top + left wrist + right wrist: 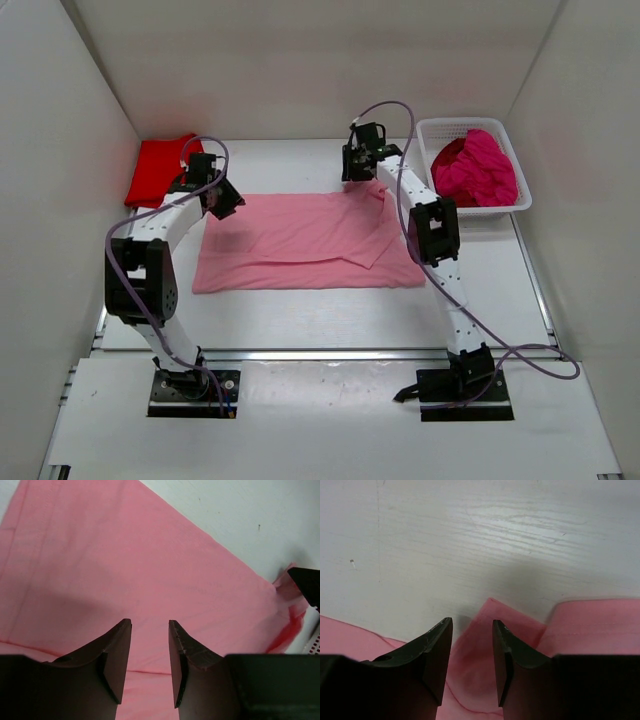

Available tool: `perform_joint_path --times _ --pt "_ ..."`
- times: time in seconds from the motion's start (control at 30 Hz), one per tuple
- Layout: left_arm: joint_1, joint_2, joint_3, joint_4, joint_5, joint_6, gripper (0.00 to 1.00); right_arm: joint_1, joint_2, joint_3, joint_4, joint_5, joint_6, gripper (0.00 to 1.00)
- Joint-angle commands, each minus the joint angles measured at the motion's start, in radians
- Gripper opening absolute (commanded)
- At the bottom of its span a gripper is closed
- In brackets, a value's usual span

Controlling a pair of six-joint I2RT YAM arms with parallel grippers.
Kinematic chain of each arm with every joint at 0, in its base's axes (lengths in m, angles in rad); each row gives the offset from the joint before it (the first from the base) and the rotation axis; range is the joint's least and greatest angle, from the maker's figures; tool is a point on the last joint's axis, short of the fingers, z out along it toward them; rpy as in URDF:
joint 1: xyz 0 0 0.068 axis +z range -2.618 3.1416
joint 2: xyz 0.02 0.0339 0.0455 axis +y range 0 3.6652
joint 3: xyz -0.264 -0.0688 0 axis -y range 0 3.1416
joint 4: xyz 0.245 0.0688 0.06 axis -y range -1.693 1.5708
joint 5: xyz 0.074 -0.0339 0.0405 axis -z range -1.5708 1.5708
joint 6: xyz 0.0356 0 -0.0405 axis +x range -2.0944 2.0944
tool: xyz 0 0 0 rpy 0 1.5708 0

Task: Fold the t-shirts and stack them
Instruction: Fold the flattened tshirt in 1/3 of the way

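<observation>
A light pink t-shirt (pixel 300 240) lies spread flat in the middle of the table, with a flap folded over at its right side. My left gripper (pixel 225 198) hovers over its far left corner; in the left wrist view the gripper (pixel 150 625) is open and empty above the pink cloth (pixel 125 565). My right gripper (pixel 360 165) is at the shirt's far right edge; in the right wrist view it (pixel 472 622) is open, with a raised pink corner (pixel 490 625) under the gap. A folded bright red t-shirt (pixel 158 170) lies at the back left. Magenta t-shirts (pixel 478 168) are heaped in the basket.
A white mesh basket (pixel 520 195) stands at the back right, and its edge shows in the left wrist view (pixel 315 642). White walls close in the left, back and right sides. Bare table (pixel 470 535) lies beyond the shirt's far edge.
</observation>
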Motion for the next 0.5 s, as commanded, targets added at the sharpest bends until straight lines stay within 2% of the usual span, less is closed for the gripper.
perform_joint_path --times 0.0,0.27,0.4,0.47 --pt "-0.008 -0.072 -0.015 0.026 0.039 -0.018 0.47 0.031 0.001 0.011 0.026 0.031 0.002 0.35" --pt "-0.005 -0.116 -0.038 0.041 0.076 -0.033 0.46 0.027 0.031 0.054 0.0 0.081 0.029 0.33" --pt "0.006 -0.127 -0.05 0.05 0.099 -0.038 0.47 0.03 0.086 0.12 -0.028 0.045 0.075 0.37" --pt "0.009 -0.132 -0.052 0.052 0.098 -0.044 0.47 0.028 0.134 0.227 -0.06 -0.016 0.098 0.42"
